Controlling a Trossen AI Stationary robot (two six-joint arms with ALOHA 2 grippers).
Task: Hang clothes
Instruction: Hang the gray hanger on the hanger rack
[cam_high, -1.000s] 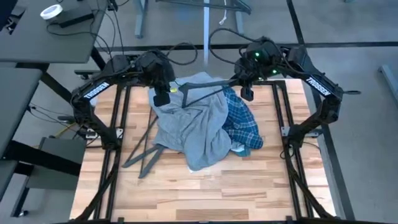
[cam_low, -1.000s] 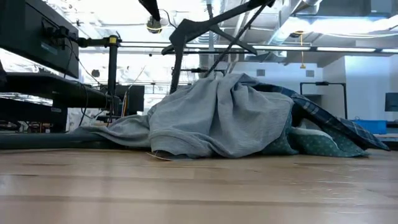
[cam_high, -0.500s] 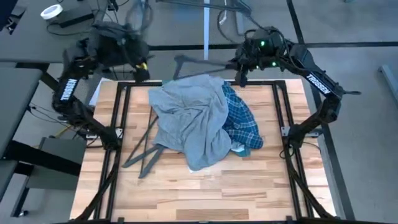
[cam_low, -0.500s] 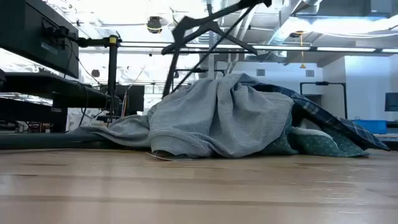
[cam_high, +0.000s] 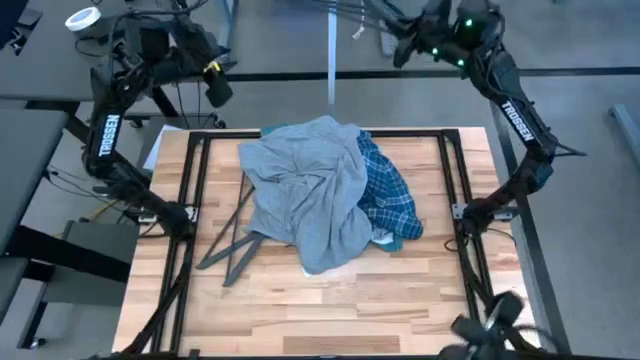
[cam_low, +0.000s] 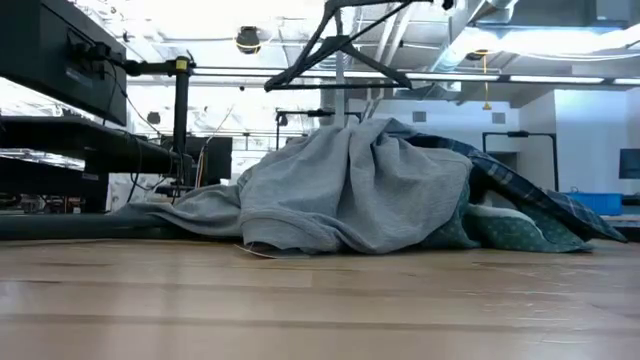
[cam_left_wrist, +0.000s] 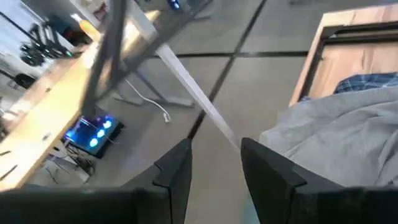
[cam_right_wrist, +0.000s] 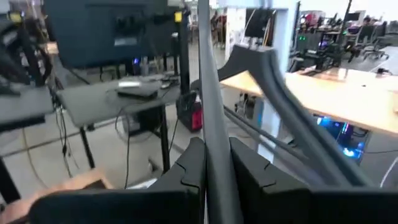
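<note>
Grey tee: the grey long-sleeve tee (cam_high: 305, 205) lies heaped in the middle of the wooden table (cam_high: 300, 310), on top of the clothes pile; in the low view it forms the bulk of the mound (cam_low: 350, 190).
Plaid shirt: the blue-white plaid shirt (cam_high: 388, 195) lies just beside the grey tee toward the right arm's side, partly tucked under it.
Green shirt: only a small edge of the green shirt (cam_high: 388, 238) shows, at the near corner of the plaid one; in the low view it sits low under the plaid (cam_low: 505, 232).
Spare hangers: dark hangers (cam_high: 232, 255) lie flat on the table, poking out from under the grey tee on the left arm's side.
Right gripper: the right gripper (cam_right_wrist: 214, 165) is raised beyond the table's far edge, well apart from the pile, its fingers closed onto the grey bar of a hanger (cam_right_wrist: 273, 93); the low view shows that hanger (cam_low: 335, 60) in the air above the mound.
Left gripper: the left gripper (cam_left_wrist: 214, 165) is lifted off past the table's far corner on its own side, fingers parted with nothing between them, the grey tee (cam_left_wrist: 348, 130) ahead of it.
</note>
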